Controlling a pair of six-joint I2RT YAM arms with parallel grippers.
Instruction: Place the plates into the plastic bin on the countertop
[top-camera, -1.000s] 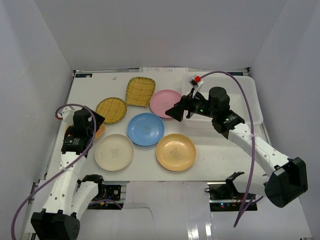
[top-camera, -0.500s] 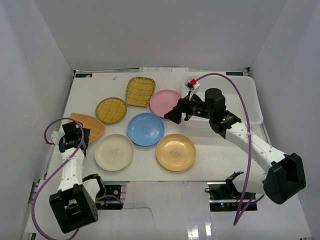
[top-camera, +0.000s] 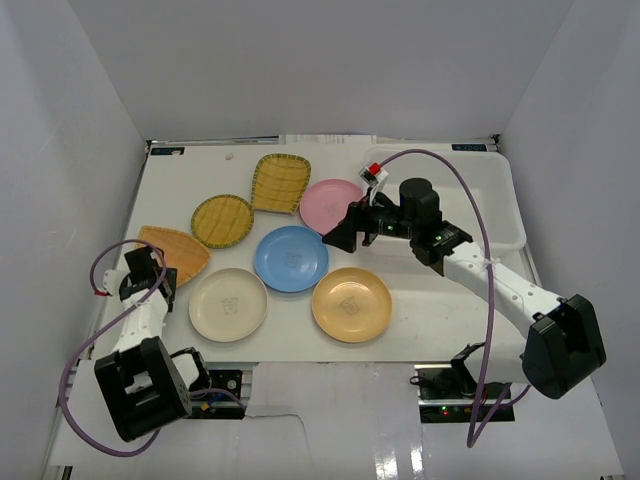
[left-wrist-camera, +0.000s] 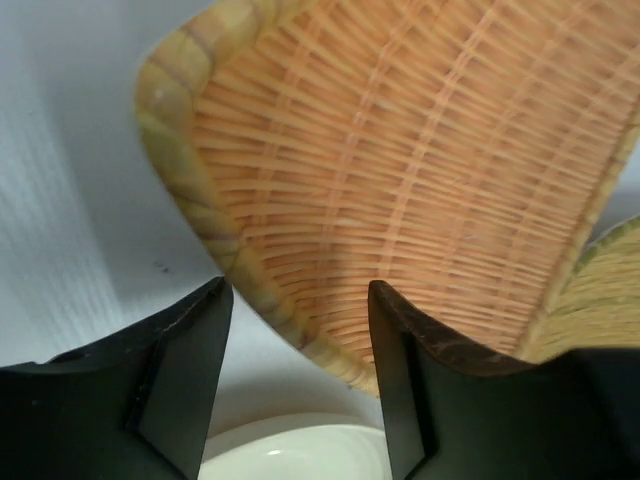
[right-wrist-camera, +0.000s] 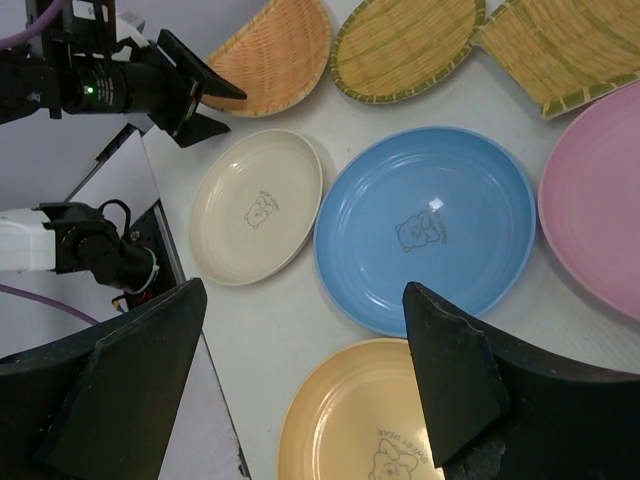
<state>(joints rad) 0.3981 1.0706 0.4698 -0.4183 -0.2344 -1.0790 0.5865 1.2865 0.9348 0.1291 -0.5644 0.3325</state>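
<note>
Seven plates lie on the white countertop: pink, blue, orange-yellow, cream, round yellow woven, squarish woven and orange woven. The white plastic bin stands at the right. My right gripper is open and empty, hovering between the pink and blue plates; its view shows the blue plate below. My left gripper is open and empty, low beside the orange woven plate, whose near rim lies between the jaws.
Pale grey walls enclose the counter on three sides. The right arm's purple cable arcs over the bin. The cream plate's rim lies near the left gripper. The left gripper shows in the right wrist view beside the orange woven plate.
My left arm has come down to the orange woven plate's near rim. My right gripper has barely moved, staying by the pink and blue plates.
</note>
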